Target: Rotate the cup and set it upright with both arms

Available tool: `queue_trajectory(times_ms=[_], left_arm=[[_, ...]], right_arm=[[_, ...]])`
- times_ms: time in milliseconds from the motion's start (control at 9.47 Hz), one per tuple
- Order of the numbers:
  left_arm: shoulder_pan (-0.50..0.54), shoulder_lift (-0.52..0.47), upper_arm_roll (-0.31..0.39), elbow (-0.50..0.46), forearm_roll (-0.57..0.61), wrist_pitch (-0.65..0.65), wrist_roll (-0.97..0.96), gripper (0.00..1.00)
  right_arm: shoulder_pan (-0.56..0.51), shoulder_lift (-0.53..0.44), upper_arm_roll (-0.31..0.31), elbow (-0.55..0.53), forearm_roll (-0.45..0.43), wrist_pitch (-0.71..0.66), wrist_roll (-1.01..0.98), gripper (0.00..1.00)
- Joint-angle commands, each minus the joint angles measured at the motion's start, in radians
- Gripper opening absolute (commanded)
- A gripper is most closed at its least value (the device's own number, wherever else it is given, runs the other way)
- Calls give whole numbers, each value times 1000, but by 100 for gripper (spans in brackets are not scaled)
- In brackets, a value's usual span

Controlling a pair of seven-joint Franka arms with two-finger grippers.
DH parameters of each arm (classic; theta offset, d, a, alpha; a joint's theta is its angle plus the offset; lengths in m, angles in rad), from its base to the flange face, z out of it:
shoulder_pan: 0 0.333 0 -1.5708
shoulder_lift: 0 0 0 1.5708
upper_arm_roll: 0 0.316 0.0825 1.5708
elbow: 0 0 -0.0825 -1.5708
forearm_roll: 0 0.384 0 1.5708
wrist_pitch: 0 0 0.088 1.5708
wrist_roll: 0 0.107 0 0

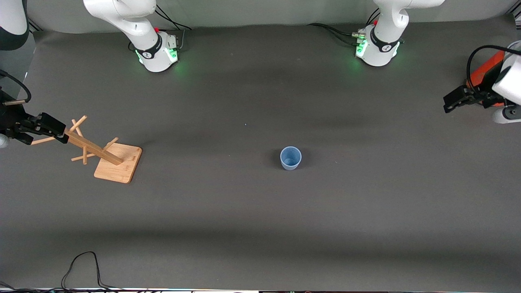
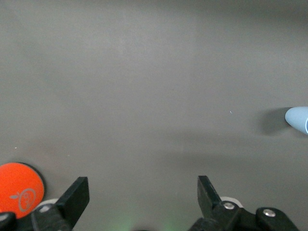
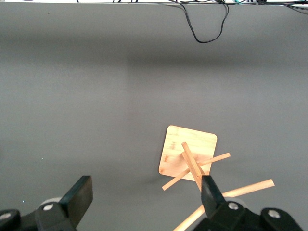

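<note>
The pale-blue cup [image 1: 290,158] stands on the dark table mat near the middle, its open mouth facing up. It shows at the edge of the left wrist view [image 2: 298,119]. My left gripper [image 1: 449,103] is open and empty, up in the air over the left arm's end of the table, well away from the cup. In the left wrist view [image 2: 143,192] its jaws are wide apart with only mat between them. My right gripper [image 1: 61,132] is open and empty over the right arm's end, above the wooden rack. In the right wrist view [image 3: 147,192] its jaws are also wide apart.
A wooden peg rack [image 1: 116,162] on a square base stands at the right arm's end, also seen in the right wrist view [image 3: 185,144]. An orange-red cylinder [image 1: 486,69] sits at the left arm's end, under the left gripper [image 2: 19,187]. A black cable [image 1: 81,264] lies by the front edge.
</note>
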Motion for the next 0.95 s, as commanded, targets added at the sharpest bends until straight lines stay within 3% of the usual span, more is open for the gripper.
queue_trajectory(times_ms=[0, 106, 317, 422, 633, 844], left_arm=[[27, -69, -48, -154, -13, 100, 12, 100], [29, -68, -45, -199, -13, 140, 14, 100], [6, -62, -25, -197, -11, 127, 35, 100], [-38, -62, 24, -189, -7, 117, 37, 100], [-86, 8, 99, -52, -1, 38, 37, 100], [-85, 125, 99, 137, -1, -92, 60, 100]], right_arm=[[3, -4, -8, 1, 17, 8, -15, 100], [1, -4, -8, 1, 16, 8, -15, 100], [1, -4, -8, 1, 17, 8, -15, 100], [1, -4, -8, 1, 17, 8, -17, 100], [1, -6, -8, 1, 17, 8, -17, 100], [1, -6, -9, 1, 17, 8, -17, 100]])
